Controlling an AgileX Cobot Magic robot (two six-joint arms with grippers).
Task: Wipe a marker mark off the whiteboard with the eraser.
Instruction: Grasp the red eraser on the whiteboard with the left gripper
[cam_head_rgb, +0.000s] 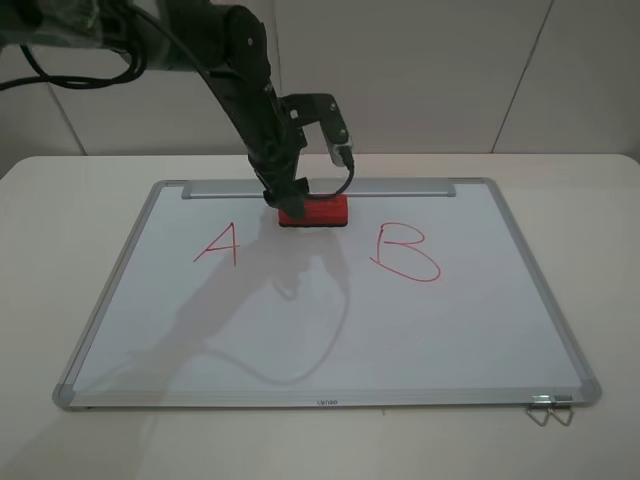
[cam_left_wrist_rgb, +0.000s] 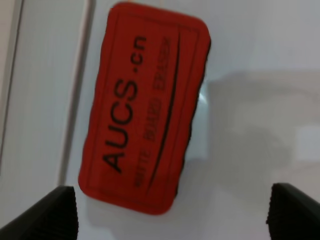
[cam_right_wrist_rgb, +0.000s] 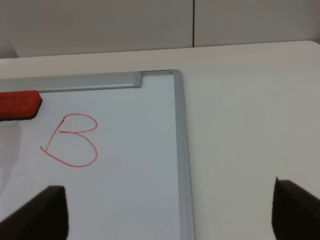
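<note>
The red eraser (cam_head_rgb: 318, 211) lies flat on the whiteboard (cam_head_rgb: 330, 330), just in front of the silver tray strip (cam_head_rgb: 400, 188) at the far edge. Its lettered top fills the left wrist view, eraser (cam_left_wrist_rgb: 145, 107). My left gripper (cam_head_rgb: 287, 190) hangs over the eraser's left end, open, with its dark fingertips (cam_left_wrist_rgb: 55, 215) spread wide and nothing between them. The marker mark, a red "A" (cam_head_rgb: 220, 244), sits to the left of the eraser. My right gripper (cam_right_wrist_rgb: 167, 215) is open off the board's near side and does not show in the exterior high view.
A red letter "B" (cam_head_rgb: 405, 253) is drawn on the board's right half, also in the right wrist view, "B" (cam_right_wrist_rgb: 72, 140). Metal clips (cam_head_rgb: 550, 408) stick out at the board's near right corner. The board rests on a pale table (cam_head_rgb: 590, 220) before a white wall.
</note>
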